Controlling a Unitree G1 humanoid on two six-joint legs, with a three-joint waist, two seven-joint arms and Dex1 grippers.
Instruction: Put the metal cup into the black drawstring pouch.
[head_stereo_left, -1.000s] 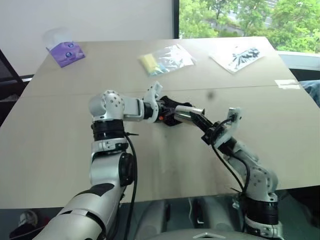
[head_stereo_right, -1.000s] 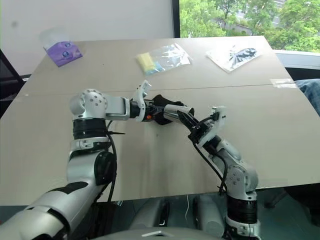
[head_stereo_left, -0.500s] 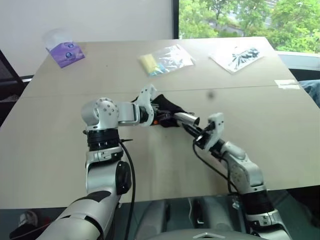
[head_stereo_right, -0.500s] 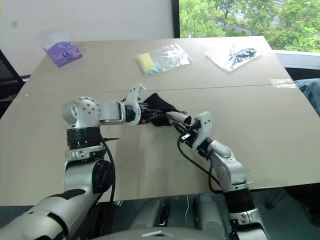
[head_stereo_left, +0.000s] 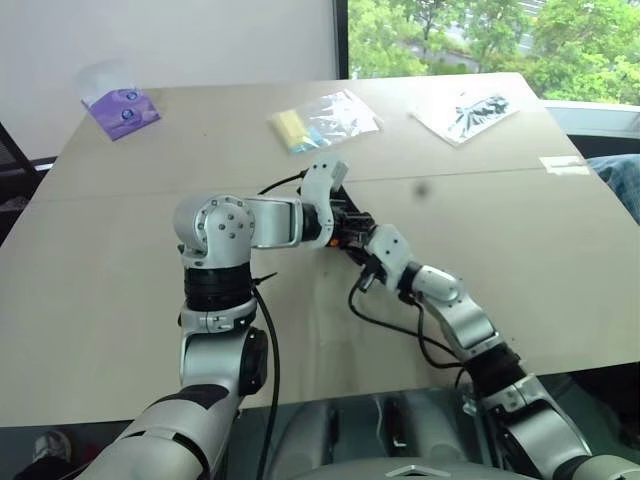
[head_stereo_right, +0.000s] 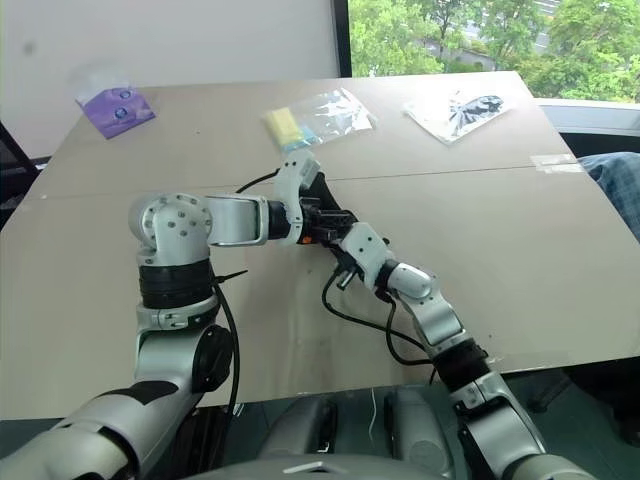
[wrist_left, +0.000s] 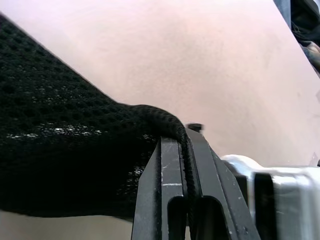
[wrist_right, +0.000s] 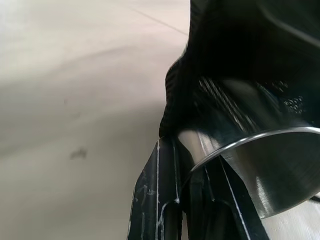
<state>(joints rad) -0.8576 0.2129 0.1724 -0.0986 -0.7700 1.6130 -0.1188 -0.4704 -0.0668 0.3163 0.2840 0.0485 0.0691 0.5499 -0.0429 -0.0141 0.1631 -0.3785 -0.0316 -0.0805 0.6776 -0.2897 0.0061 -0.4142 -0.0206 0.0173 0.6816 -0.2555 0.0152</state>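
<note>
While gripped, metal cup (wrist_right: 260, 175) base-first into black drawstring pouch (wrist_left: 65, 150)

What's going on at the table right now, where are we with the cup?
The left gripper is shut on the mesh edge of the black drawstring pouch, holding it up off the table. The right gripper is shut on the rim of the metal cup and has its far end at the pouch's mouth, with dark fabric around it. The cup's rim is outside the pouch.
</note>
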